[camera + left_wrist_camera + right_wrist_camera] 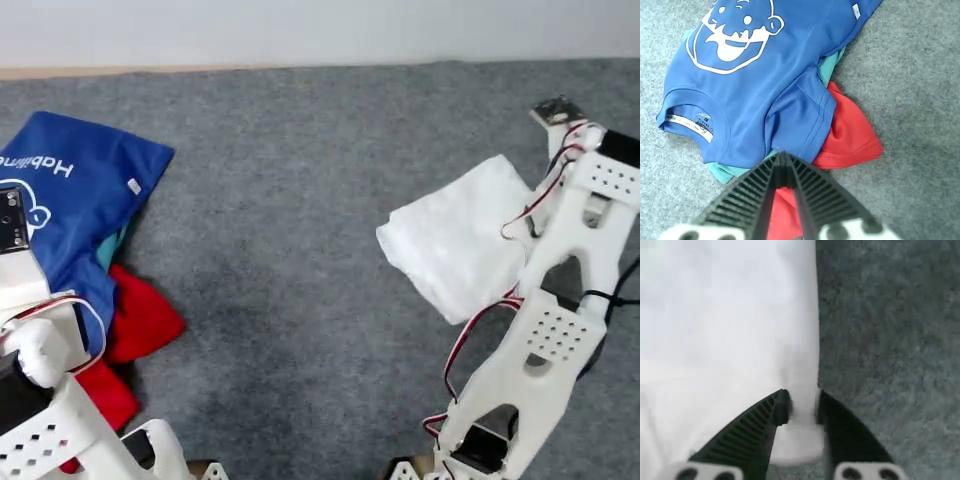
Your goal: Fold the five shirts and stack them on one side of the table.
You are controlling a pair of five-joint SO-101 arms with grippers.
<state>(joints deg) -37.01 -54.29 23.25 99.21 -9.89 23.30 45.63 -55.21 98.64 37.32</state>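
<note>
Shirts lie heaped well to the left of the white shirt (450,240). A blue shirt (75,190) is spread on top, a teal shirt (112,248) peeks out beneath it, and a red shirt (140,320) sits lowest. The heap looks loose, so I judge it a rough stack or work still waiting. The left gripper (785,159) hangs over the heap's edge, jaws clenched together on nothing.

The white shirt rests on the grey table (300,250), folded roughly square. The right gripper (802,407) is part open at its edge, cloth between the jaws, probably to drag or fold it.

I count four shirts; a fifth may be buried. The right arm covers part of the white shirt, and the frame edge cuts off the blue one.
</note>
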